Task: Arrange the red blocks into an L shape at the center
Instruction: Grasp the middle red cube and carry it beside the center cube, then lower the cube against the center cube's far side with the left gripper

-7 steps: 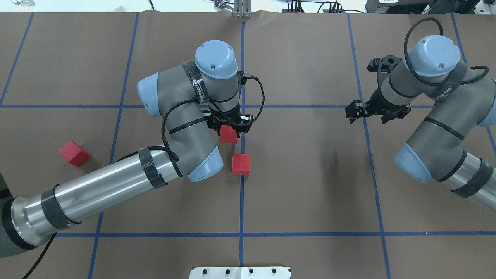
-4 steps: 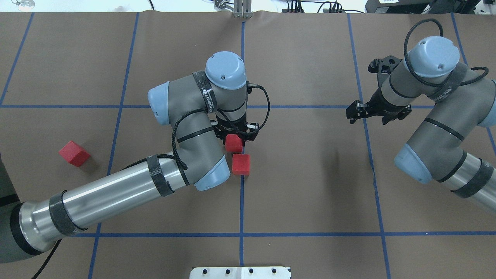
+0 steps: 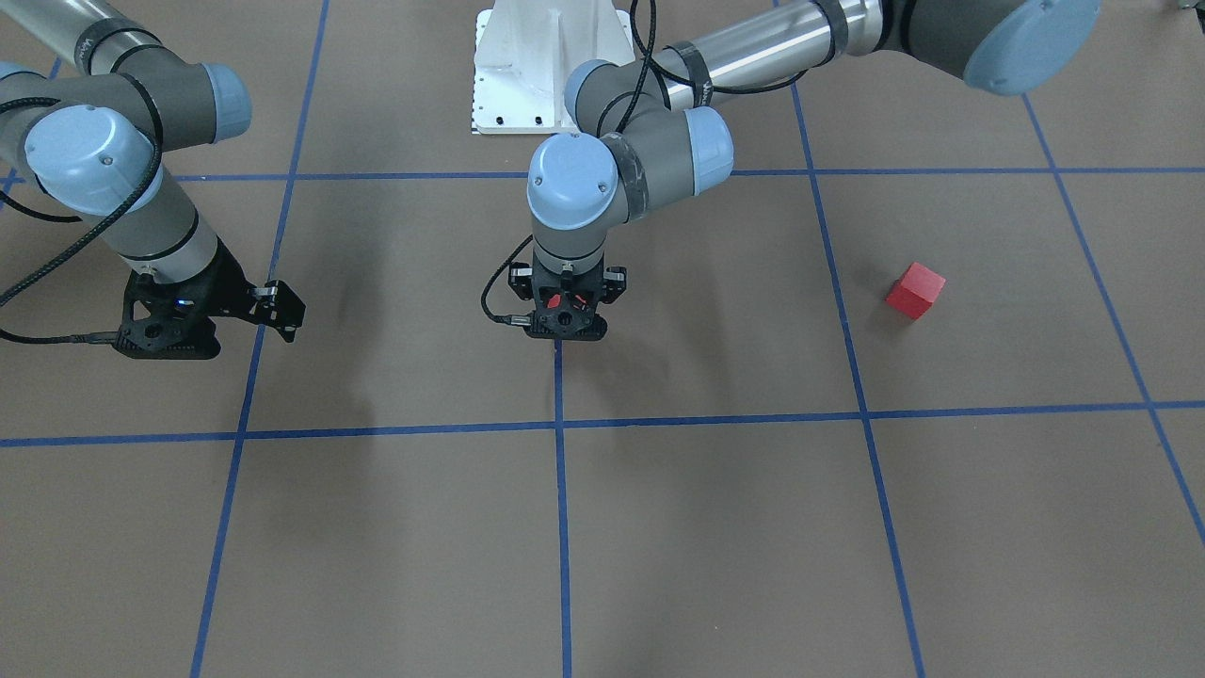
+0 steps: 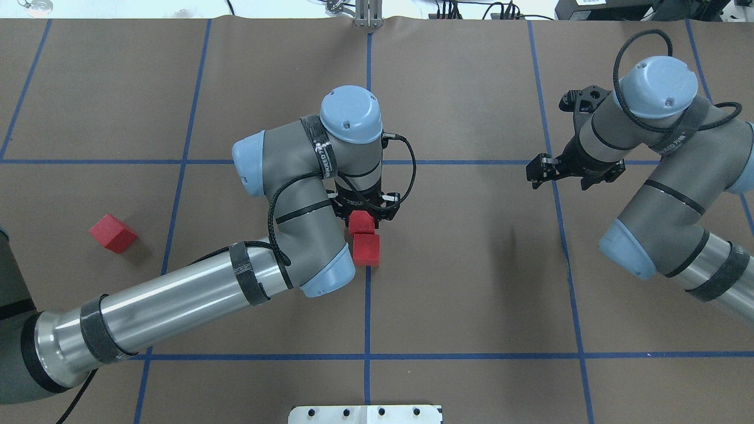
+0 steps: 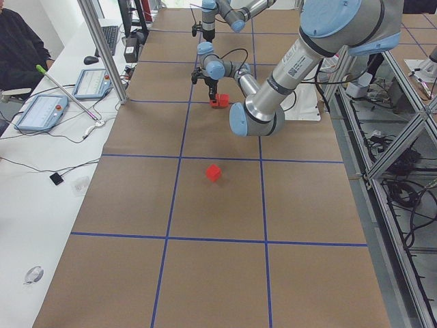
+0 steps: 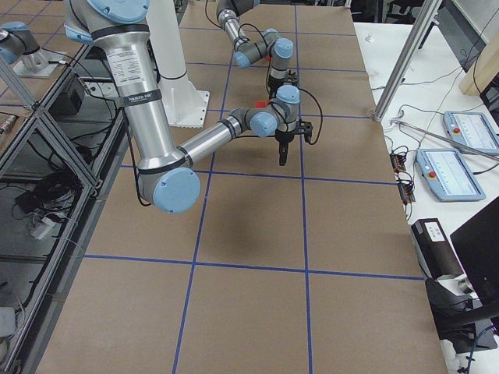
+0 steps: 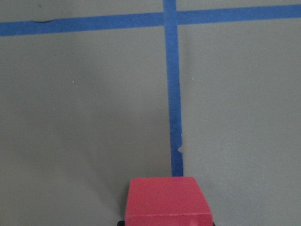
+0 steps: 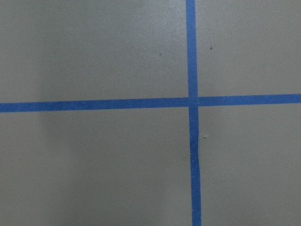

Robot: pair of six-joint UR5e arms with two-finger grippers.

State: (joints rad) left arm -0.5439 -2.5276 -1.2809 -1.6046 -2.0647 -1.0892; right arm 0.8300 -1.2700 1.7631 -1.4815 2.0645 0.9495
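My left gripper [image 4: 362, 219] is shut on a red block [image 4: 360, 222] near the table's centre; the block also shows at the bottom of the left wrist view [image 7: 167, 201]. It hangs low, right against the far side of a second red block [image 4: 366, 249] that lies on the centre grid line. I cannot tell whether the two touch. In the front view my left gripper [image 3: 565, 315] hides the second block. A third red block [image 4: 113, 233] lies alone far to the left and also shows in the front view [image 3: 914, 290]. My right gripper [image 4: 568, 171] is open and empty at the right.
Brown paper with blue tape grid lines [image 4: 367, 306] covers the table. The white robot base plate [image 4: 365, 414] sits at the near edge. The right wrist view shows only a tape crossing [image 8: 192, 100].
My left gripper has moved right and nearer with its red block, closing the gap to the second block. The right arm has not moved.
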